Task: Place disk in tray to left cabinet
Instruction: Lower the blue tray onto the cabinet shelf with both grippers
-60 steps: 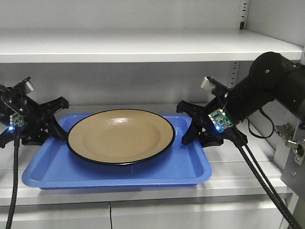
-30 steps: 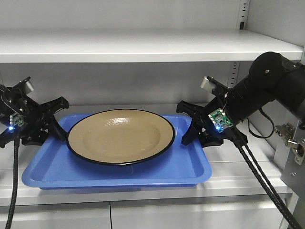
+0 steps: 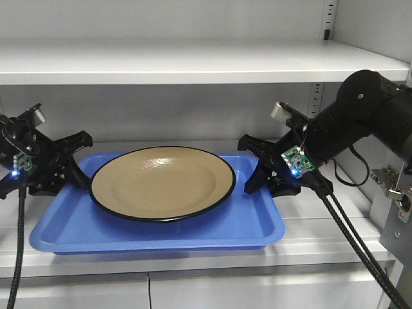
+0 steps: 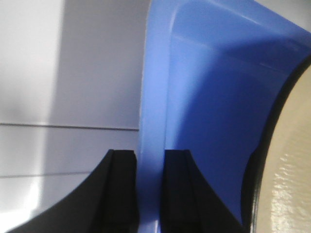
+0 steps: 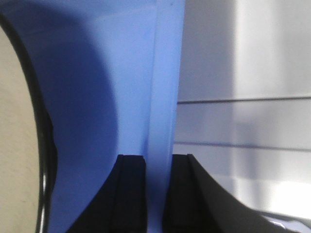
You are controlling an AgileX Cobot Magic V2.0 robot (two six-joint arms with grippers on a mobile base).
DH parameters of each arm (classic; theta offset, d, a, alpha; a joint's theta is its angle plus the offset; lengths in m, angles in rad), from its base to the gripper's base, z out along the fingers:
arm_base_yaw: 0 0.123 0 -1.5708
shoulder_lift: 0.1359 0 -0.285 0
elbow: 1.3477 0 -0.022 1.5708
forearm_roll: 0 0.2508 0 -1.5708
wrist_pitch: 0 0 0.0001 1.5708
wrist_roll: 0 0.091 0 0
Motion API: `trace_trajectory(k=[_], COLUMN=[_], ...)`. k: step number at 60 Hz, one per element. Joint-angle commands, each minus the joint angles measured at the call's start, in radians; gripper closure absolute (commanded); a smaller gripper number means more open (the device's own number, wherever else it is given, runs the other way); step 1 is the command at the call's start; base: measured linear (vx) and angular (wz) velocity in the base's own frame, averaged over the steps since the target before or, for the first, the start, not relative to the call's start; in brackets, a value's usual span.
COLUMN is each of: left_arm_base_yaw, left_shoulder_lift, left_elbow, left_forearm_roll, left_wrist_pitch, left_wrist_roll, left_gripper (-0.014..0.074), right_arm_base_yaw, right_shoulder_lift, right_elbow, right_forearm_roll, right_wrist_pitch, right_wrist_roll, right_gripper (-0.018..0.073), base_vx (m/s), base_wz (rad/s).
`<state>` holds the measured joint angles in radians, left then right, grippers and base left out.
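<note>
Left tool (image 4: 149, 191): two black fingers (image 4: 121, 189) straddle the raised left edge of the blue tray (image 4: 204, 107), one outside, one inside, pressed close against the rim. Disk (image 4: 291, 165), tan with black rim, lies in the tray at right. Pale cabinet shelf (image 4: 63, 87) beneath, left.

Both wrist views crop the disk (image 4: 291, 160) to a blurred arc. The tray (image 4: 204, 97) rim hides the contact faces of each claw's fingers (image 5: 132, 194).
</note>
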<state>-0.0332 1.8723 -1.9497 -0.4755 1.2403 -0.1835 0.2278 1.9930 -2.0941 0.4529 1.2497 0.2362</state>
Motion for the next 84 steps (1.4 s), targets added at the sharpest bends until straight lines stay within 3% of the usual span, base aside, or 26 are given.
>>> trace_trajectory(k=[1, 21, 41, 62, 73, 84], left_arm_base_yaw=[-0.033, -0.033, -0.033, -0.033, -0.033, -0.033], left_shoulder_lift=[-0.062, -0.002, 0.073, 0.148, 0.159, 0.160], left_elbow=[-0.038, -0.038, -0.038, -0.038, -0.038, -0.038], left_forearm_roll=[-0.136, -0.130, -0.131, -0.131, -0.131, -0.131], left_wrist_pitch=[-0.087, -0.194, -0.373, -0.441, -0.467, -0.471], left_wrist_roll=[-0.019, -0.019, -0.019, -0.019, -0.019, 0.013], left_gripper=[0.0597, 0.0597, 0.0597, 0.0594, 0.0568, 0.0461], right_arm_base_yaw=[0.024, 0.024, 0.024, 0.024, 0.024, 0.024], right_shoulder_lift=[-0.052, 0.014, 0.083, 0.156, 0.172, 0.173], right_elbow=[-0.033, -0.033, -0.033, -0.033, -0.033, -0.033], right_forearm_roll=[0.155, 0.185, 0.185, 0.185, 0.174, 0.174], right_wrist_pitch=[-0.108, -0.227, -0.383, -0.455, -0.474, -0.493], right_wrist_roll=[-0.015, -0.015, -0.041, -0.041, -0.047, -0.139], right_gripper=[0.0565, 0.0565, 0.0565, 0.0555, 0.0501, 0.0382], base_vx=[0.00, 0.00, 0.00, 0.00, 0.00, 0.00], base_wz=[0.00, 0.00, 0.00, 0.00, 0.00, 0.00])
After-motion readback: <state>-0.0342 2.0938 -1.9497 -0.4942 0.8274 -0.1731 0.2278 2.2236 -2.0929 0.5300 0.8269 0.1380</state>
